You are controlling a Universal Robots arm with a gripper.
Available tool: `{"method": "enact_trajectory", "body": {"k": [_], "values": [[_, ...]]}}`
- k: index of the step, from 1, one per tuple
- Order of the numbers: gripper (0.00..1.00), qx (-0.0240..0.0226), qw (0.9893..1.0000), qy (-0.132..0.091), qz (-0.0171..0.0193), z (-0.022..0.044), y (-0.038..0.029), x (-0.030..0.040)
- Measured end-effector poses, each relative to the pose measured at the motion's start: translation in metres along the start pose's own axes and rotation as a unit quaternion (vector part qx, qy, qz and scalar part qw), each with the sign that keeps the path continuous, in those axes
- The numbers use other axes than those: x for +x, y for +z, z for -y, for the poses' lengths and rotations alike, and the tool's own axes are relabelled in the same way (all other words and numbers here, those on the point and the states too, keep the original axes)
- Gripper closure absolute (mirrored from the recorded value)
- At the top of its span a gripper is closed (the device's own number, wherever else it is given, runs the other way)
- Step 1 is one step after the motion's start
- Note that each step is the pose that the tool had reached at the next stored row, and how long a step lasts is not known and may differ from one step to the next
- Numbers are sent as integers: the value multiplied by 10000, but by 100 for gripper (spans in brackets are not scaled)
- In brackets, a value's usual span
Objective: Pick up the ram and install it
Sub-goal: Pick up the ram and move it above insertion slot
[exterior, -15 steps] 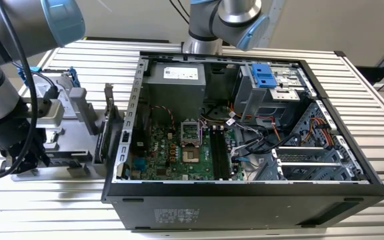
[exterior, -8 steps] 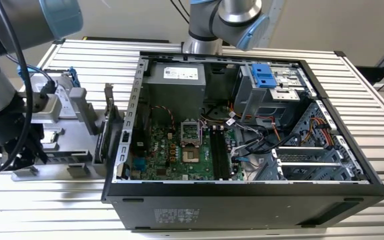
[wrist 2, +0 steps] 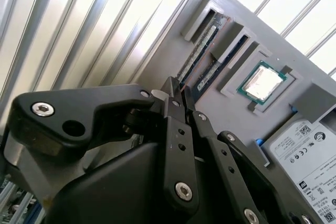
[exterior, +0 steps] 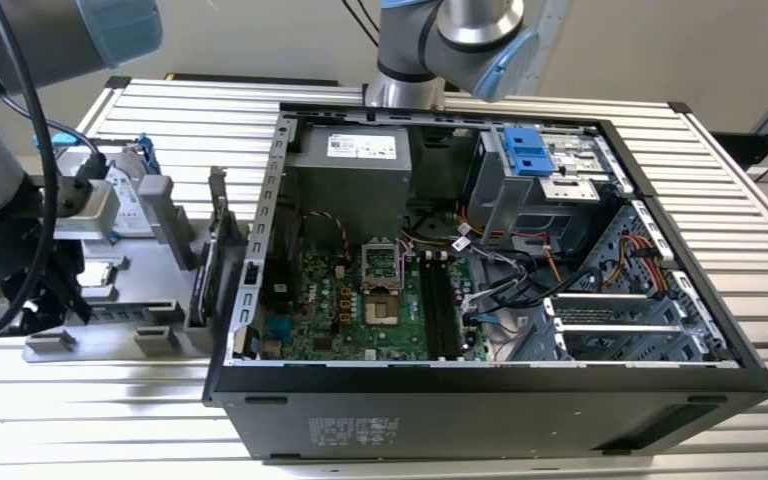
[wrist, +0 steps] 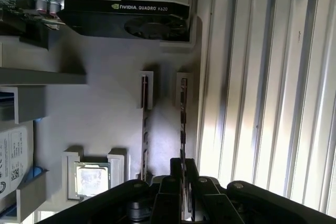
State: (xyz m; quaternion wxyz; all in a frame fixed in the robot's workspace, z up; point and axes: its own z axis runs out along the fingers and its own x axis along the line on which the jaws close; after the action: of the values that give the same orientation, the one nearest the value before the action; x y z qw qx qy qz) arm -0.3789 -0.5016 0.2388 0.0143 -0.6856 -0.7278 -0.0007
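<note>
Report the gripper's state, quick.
Gripper: jaws closed on the ram, which stands in its slot in the gray tray.

Ram (wrist: pixel 182 114) on edge in the tray (exterior: pixel 137 285) at the exterior view's left of the case (exterior: pixel 491 410)

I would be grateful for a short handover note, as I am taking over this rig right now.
Gripper: down at one end of the ram, the stick nearer the gray tray's edge; grip cannot be confirmed.
Ram: standing on edge in its tray slot, with a second stick beside it.
Done: gripper placed at the ram; nothing lifted.
Left: lifting the ram out and seating it on the motherboard in the open case.
</note>
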Motion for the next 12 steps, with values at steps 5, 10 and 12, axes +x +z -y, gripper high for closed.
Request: {"method": "enact_trajectory", "body": {"k": [5, 10, 12], "values": [[100, -2, 10000, 3, 3, 1, -13, 1], [100, -2, 10000, 69, 4, 1, -14, 1], [100, -4, 9999, 160, 2, 1, -14, 1]]}}
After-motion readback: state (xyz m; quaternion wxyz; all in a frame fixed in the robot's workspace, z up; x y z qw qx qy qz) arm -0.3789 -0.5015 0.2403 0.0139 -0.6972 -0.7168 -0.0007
